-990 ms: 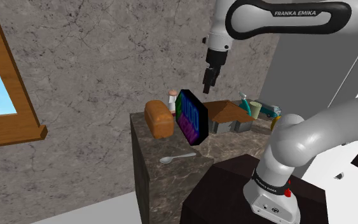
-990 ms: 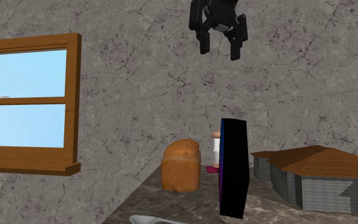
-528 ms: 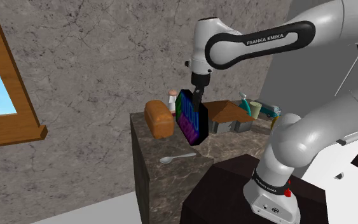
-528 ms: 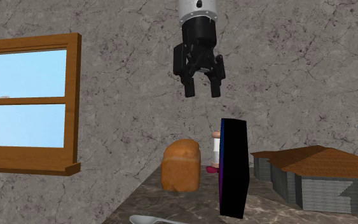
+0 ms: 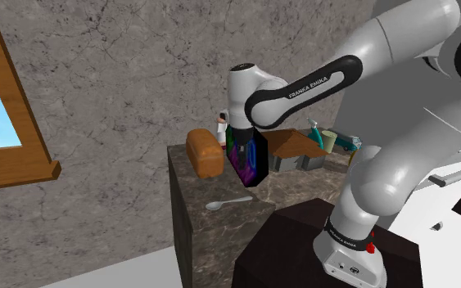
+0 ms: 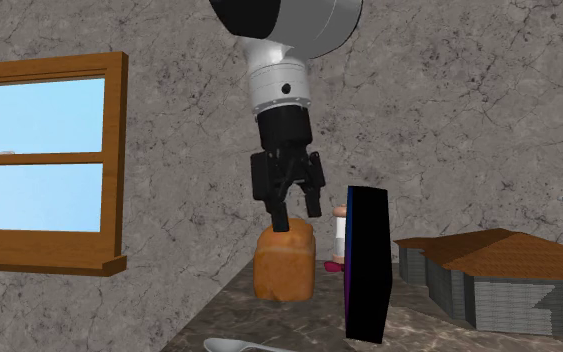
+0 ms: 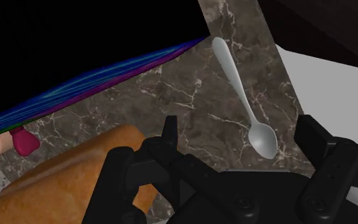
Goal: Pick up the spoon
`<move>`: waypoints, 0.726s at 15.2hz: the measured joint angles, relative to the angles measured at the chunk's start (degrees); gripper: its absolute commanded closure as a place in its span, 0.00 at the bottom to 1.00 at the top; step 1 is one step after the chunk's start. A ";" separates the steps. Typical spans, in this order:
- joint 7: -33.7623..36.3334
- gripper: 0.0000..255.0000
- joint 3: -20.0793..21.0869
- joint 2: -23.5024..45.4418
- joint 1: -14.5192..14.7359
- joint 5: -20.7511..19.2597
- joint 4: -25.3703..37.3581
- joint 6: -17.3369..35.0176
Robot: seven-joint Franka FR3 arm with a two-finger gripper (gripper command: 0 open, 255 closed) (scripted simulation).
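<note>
The arm point(image 5: 302, 83), lettered FRANKA EMIKA, holds its gripper point(image 6: 296, 215) over the marble counter point(image 5: 200, 186) with fingers spread apart, clasping nothing, near the bread loaf point(image 6: 284, 262). In the shoulder view the spoon point(image 5: 228, 201) lies flat on the counter, about seven o'clock from the gripper.

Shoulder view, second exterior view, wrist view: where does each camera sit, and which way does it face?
Shoulder view: beside and behind the stand, looking down over the counter; the white arm and the stand show.
Second exterior view: low, near counter level, facing the stone wall; the open hand and lower arm show.
Wrist view: on the hand, looking down at the spoon; both fingers show.
Shared: the loaf and the spoon appear in all three.
</note>
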 measured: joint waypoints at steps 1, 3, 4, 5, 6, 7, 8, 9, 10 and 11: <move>-0.54 0.00 0.20 1.65 0.09 -0.71 -0.37 1.54; -1.12 0.00 0.81 5.59 0.30 -2.31 -1.03 5.13; -1.09 0.00 1.32 7.25 0.57 -3.04 -1.40 6.60; -1.15 0.00 1.70 9.46 0.63 -4.01 -1.28 8.18; -1.52 0.00 1.79 11.38 0.47 -5.22 -1.52 9.84; -1.43 0.00 2.07 13.55 0.43 -6.50 -1.75 11.68; -0.98 0.00 2.45 16.16 0.44 -7.97 -1.63 13.58; -0.57 0.00 2.81 17.86 0.57 -9.21 -1.89 14.97; -0.31 0.00 2.96 19.11 0.59 -10.01 -1.74 15.75; 0.17 0.00 3.05 20.23 0.59 -10.72 -1.72 16.65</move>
